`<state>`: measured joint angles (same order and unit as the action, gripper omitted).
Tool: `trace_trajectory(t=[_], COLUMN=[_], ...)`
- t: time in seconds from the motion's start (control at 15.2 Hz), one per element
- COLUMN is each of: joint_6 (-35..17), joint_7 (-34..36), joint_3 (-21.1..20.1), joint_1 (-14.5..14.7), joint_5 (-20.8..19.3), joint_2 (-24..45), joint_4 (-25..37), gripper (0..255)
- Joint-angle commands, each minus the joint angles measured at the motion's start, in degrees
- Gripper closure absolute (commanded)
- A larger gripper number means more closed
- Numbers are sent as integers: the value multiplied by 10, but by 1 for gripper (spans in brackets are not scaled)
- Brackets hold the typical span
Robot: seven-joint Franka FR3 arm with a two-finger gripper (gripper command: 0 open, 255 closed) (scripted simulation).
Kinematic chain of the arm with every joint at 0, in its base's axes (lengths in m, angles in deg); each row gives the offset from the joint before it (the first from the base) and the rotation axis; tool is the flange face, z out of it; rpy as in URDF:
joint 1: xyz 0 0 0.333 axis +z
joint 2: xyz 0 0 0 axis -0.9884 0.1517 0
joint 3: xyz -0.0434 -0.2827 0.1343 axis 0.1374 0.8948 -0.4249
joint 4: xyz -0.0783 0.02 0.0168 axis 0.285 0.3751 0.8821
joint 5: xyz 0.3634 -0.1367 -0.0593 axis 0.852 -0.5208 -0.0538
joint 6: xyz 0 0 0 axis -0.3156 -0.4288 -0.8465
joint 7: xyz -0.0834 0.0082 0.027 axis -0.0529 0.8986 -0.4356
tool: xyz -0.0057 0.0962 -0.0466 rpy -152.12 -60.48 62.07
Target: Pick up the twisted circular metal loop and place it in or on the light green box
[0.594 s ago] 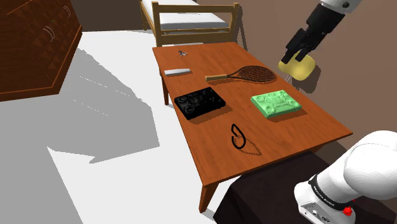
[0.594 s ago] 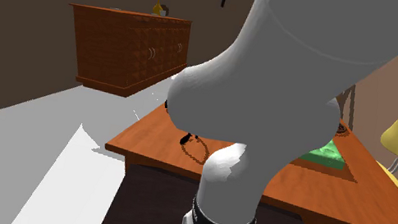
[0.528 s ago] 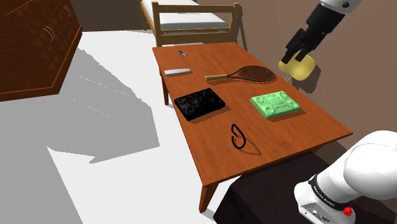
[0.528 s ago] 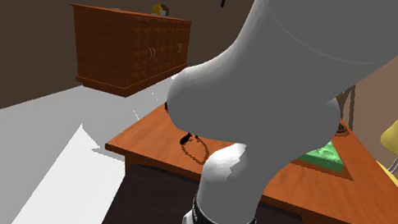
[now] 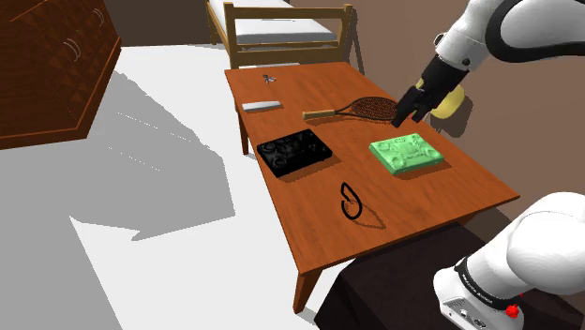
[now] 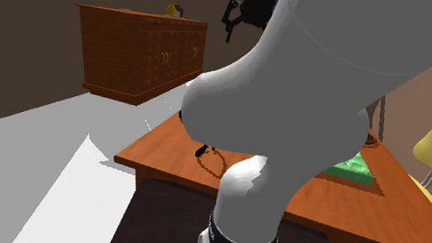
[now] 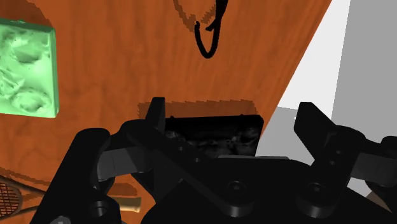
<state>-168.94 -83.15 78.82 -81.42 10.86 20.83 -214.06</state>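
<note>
You're at the approach step: the gripper (image 5: 410, 111) hangs released above the worktop (image 5: 422, 192), well apart from the twisted black loop (image 5: 349, 203), which stands near the light green box (image 5: 405, 153). Next, you need to lower the spread fingers around the loop.

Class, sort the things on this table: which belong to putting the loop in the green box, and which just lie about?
For the job:
twisted black loop
light green box
gripper, open

Lying about:
black tray
racket
small grey block
</note>
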Motion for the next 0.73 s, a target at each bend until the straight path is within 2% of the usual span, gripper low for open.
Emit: trace_trajectory(t=[0.0, 0.33, 0.66], joint_6=[-40, -143, -261], joint_7=[-1, 3, 2], joint_3=[-2, -13, -23], joint_1=[1, 10, 27], joint_5=[5, 24, 50], joint_2=[0, 28, 86], joint_4=[-39, -117, -177], gripper=[0, 0, 0])
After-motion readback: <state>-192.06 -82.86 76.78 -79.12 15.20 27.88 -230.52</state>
